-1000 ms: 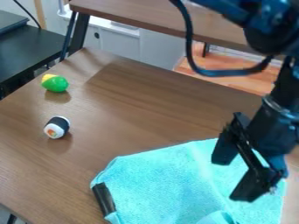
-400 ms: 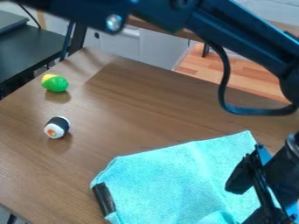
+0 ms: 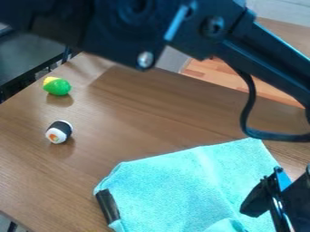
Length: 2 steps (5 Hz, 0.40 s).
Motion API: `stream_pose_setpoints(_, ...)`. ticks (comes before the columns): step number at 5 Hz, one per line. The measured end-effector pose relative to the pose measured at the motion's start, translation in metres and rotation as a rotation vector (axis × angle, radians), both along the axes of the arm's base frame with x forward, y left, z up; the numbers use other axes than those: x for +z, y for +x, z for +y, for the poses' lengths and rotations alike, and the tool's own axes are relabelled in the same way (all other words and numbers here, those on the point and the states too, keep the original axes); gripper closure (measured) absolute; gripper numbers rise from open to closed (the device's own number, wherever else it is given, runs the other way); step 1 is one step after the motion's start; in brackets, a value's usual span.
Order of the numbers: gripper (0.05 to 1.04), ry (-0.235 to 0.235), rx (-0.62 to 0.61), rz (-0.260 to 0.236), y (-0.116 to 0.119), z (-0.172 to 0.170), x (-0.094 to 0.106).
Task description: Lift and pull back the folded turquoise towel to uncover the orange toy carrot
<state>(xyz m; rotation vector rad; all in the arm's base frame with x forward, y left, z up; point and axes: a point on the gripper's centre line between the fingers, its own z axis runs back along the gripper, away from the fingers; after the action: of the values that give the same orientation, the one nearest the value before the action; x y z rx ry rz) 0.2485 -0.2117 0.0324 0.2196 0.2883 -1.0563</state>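
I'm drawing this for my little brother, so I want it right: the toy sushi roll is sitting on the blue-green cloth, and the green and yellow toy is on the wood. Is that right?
Not quite: the camera view shows the toy sushi roll on the wooden table, apart from the blue-green cloth. The green and yellow toy is on the wood, as you said.

Robot arm [image 3: 200, 27]: black, angular links with smooth faces; round silver screw head [image 3: 145, 59] set in one link; light blue strip [image 3: 176, 22] near a joint; thick, dark, looping cable [image 3: 250, 108]; black jaws [image 3: 270, 205] with a blue part [image 3: 283, 179].
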Motion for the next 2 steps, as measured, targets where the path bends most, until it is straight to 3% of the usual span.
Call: stream_pose_setpoints(2, 0.127, 0.022, -0.013, 0.015, -0.0019, 0.0000, -0.0133)
